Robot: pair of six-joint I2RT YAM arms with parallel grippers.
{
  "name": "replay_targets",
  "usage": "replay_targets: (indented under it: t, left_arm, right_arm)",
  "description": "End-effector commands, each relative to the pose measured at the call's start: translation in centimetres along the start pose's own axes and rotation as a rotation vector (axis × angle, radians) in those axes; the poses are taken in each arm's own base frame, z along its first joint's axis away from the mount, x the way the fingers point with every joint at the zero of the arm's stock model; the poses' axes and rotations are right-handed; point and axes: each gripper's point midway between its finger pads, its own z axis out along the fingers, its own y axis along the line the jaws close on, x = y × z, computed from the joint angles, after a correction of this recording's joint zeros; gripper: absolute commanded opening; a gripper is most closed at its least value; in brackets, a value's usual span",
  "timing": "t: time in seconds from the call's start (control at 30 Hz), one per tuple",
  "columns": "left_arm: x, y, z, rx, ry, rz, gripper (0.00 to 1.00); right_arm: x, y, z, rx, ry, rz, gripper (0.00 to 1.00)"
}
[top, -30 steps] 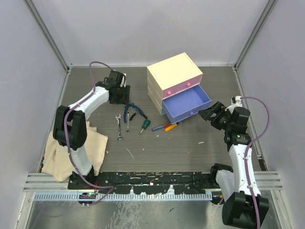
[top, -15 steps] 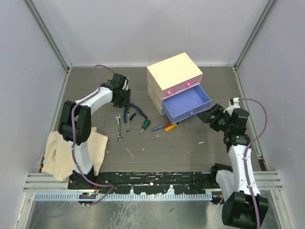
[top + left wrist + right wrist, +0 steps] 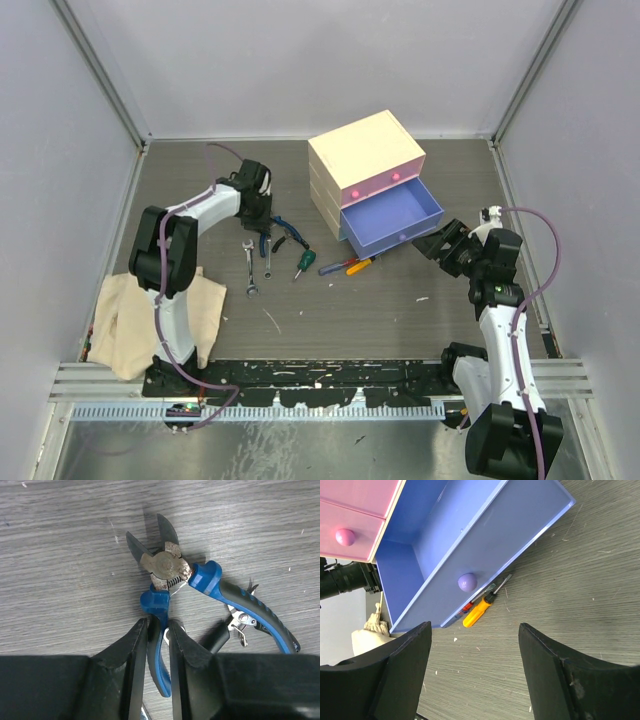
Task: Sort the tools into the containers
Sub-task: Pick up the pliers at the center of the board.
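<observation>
The blue-handled pliers [image 3: 167,570] lie on the table with jaws apart, left of the chest [image 3: 365,160]. My left gripper [image 3: 157,630] [image 3: 262,222] is shut on one blue handle, a finger on each side. The other handle [image 3: 250,609] lies free to the right. Two silver wrenches [image 3: 250,265] and a green-handled screwdriver [image 3: 301,262] lie just in front of them. The orange screwdriver [image 3: 477,612] and a red one lie by the pulled-out blue drawer [image 3: 485,535] [image 3: 392,215]. My right gripper [image 3: 474,627] [image 3: 432,243] hangs open, facing the drawer's knob [image 3: 466,582].
The pink drawers [image 3: 350,510] above the blue one are closed. A crumpled beige cloth [image 3: 150,315] lies at the near left by the left arm's base. A thin pale stick [image 3: 271,320] lies on the table in front of the wrenches. Grey walls enclose the table.
My left gripper moved down and right onto the pliers and closed on one handle. The right gripper shifted slightly toward the blue drawer and stayed open.
</observation>
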Motion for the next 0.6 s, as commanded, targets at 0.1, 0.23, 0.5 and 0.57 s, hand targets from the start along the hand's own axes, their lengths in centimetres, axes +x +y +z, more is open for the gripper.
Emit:
replay_targets:
  t: [0.1,0.23,0.5,0.57]
  left_arm:
    - [-0.9,-1.0,-0.2,0.052,-0.046,-0.001,0.17]
    - [-1.6,-1.5,-1.6,0.083,-0.087,0.007,0.11]
    - [-3.2,-2.3,-6.2,0.132,-0.204,0.015,0.00]
    - [-3.4,-2.5,-7.2,0.144,-0.228,0.018,0.00]
  right_arm:
    - [-1.0,1.2,-0.3,-0.044,-0.041,-0.023,0.75]
    - [-1.0,1.2,-0.3,-0.041,-0.046,-0.022,0.75]
    - [-2.6,0.7,-1.1,0.043,-0.095,-0.088,0.78]
    - [-3.0,0.9,-1.4,0.048,-0.099,-0.105,0.79]
